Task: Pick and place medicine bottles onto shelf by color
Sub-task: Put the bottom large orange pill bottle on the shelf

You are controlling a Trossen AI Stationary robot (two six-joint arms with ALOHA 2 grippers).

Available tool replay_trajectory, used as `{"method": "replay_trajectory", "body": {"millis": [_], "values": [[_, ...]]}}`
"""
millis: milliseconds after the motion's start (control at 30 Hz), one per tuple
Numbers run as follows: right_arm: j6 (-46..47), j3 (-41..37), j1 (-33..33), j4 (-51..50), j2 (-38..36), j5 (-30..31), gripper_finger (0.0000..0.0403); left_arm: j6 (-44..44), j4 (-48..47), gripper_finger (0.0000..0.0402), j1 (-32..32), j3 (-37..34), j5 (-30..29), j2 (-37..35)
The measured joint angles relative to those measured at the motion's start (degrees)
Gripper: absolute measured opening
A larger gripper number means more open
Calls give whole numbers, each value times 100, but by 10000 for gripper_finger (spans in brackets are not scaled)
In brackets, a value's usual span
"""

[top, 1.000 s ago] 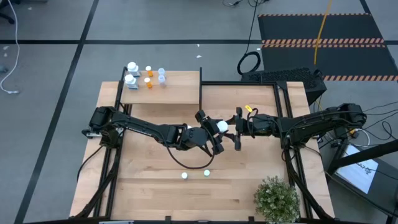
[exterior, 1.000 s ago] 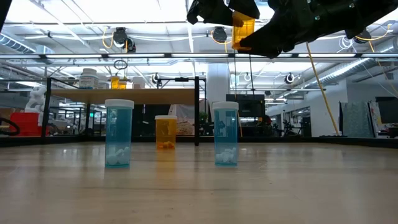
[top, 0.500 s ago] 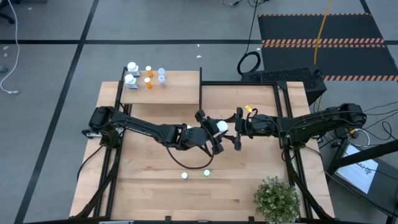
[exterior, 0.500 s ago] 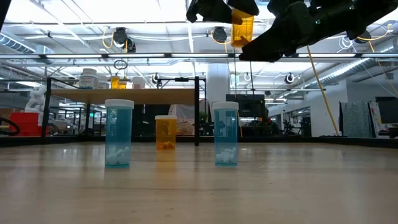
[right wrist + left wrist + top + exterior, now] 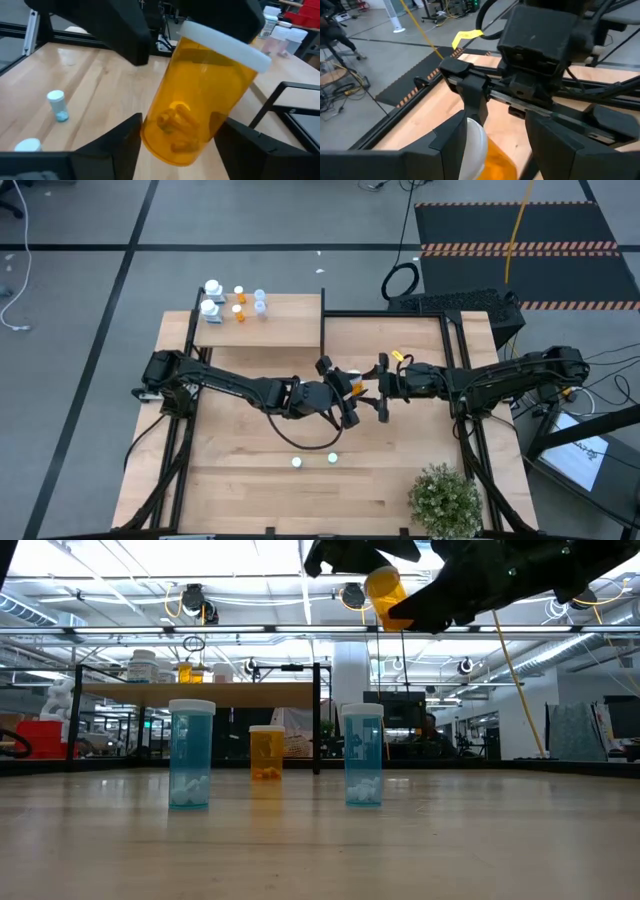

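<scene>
Orange bottle (image 5: 200, 100) tilted mid-air over table centre, right gripper clamped on it; left gripper jaws parted around its cap, contact unclear. Below: two blue bottles (image 5: 191, 754), one amber bottle (image 5: 266, 752) on wood tabletop (image 5: 400, 470). Shelf (image 5: 290, 330) far-left, plant (image 5: 445, 500) near corner.

Overhead looks down; low looks level; wrists close-up.

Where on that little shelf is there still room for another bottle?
The bottles crowd the shelf's far left end. The rest of its board, toward the black panel, is bare. Mid-table is crowded: both grippers meet around an orange bottle. Two blue bottles stand nearer the plant.
</scene>
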Motion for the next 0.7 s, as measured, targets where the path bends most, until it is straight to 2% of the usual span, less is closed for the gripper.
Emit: {"method": "replay_trajectory", "body": {"millis": [233, 500, 700], "values": [[0, 0, 2, -13, 2, 1, 192, -3, 10, 201, -4, 2, 6, 0], [-22, 0, 4, 39, 2, 13, 205, 254, 165, 202, -154, 2, 92, -44], [-51, 0, 2, 51, 2, 15, 199, 346, 186, 203, -267, 11, 71, -213]]}}
